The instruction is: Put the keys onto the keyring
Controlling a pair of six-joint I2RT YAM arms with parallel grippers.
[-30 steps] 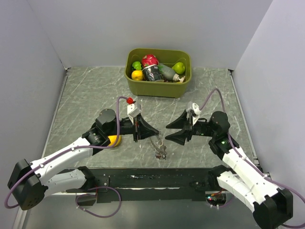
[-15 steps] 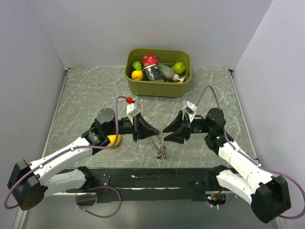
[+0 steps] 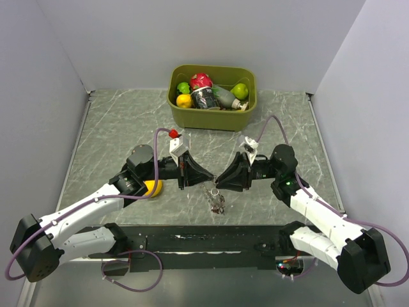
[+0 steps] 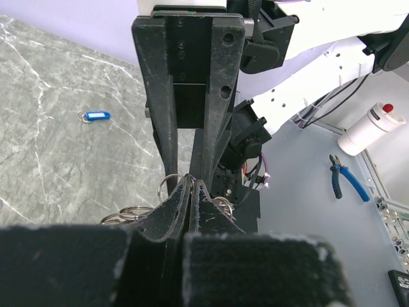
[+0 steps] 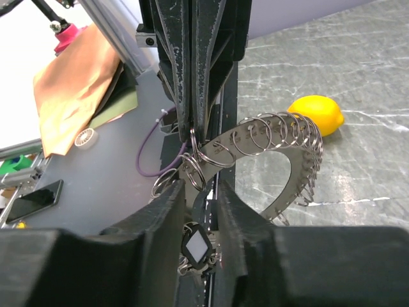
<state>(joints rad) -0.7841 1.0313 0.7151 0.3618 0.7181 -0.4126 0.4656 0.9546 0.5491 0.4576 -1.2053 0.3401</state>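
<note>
My left gripper [image 3: 209, 181] is shut on the keyring [image 5: 281, 185], a flat grey arc strung with many small wire rings, and holds it above the table. The left fingers [image 5: 195, 77] come down onto its end in the right wrist view. My right gripper [image 5: 203, 198] faces them tip to tip, jaws a narrow gap apart around the ring's end and its small rings [image 5: 198, 169]. A black key with a white diamond [image 5: 195, 246] hangs low between the right fingers. A blue key [image 4: 96, 116] lies on the marble table. In the left wrist view my own gripper [image 4: 190, 182] is pinched shut.
A yellow lemon [image 3: 153, 188] lies beside the left arm. A green bin [image 3: 214, 118] of fruit and packets stands at the back. A small red thing [image 3: 174, 134] is fixed on the left gripper's mount by the cable. Walls close in both sides.
The right gripper has moved left up to the left gripper's tip, and its jaws have narrowed around the ring's end. The left arm has held still.
</note>
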